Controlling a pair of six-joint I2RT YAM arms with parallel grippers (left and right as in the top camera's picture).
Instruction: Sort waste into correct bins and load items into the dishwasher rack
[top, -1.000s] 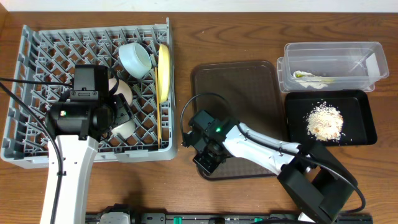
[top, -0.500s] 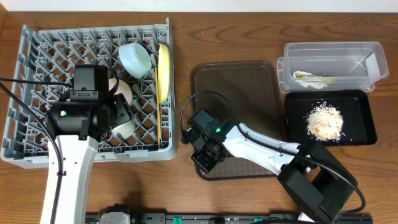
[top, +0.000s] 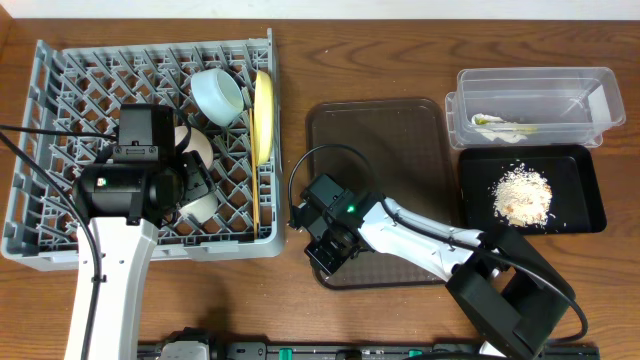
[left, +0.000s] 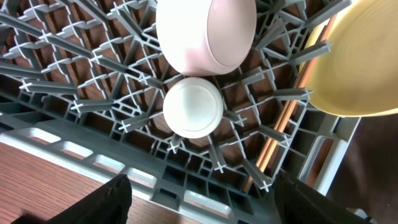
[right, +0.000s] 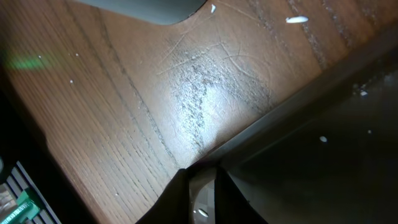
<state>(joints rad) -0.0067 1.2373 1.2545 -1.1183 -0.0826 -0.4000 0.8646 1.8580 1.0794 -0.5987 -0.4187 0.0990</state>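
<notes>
The grey dishwasher rack (top: 60, 110) holds a light-blue bowl (top: 218, 95), the yellow plate (top: 263, 115) on edge, a white bowl (left: 208, 31), a cream cup (left: 193, 107) bottom up, and chopsticks (left: 280, 134) along its right side. My left gripper (left: 202, 202) hangs open over the rack's front rim with nothing between its fingers. My right gripper (top: 325, 248) sits at the brown tray's front-left corner. Its fingers (right: 233, 196) stand a narrow slit apart astride the rim; whether they pinch it does not show. The wrapper (top: 495, 124) lies in the clear tub (top: 535, 88), crumbs (top: 523, 195) in the black tray (top: 580, 215).
The brown serving tray (top: 385, 150) lies between the rack and the two bins, with a few crumbs (right: 297, 19) on the wood beside it. The right arm stretches across the table's front from the lower right. The rack's right wall stands close to the tray.
My right gripper has shifted a little to the left and away from the front edge at the tray's corner. The left arm and the rack's contents have not moved.
</notes>
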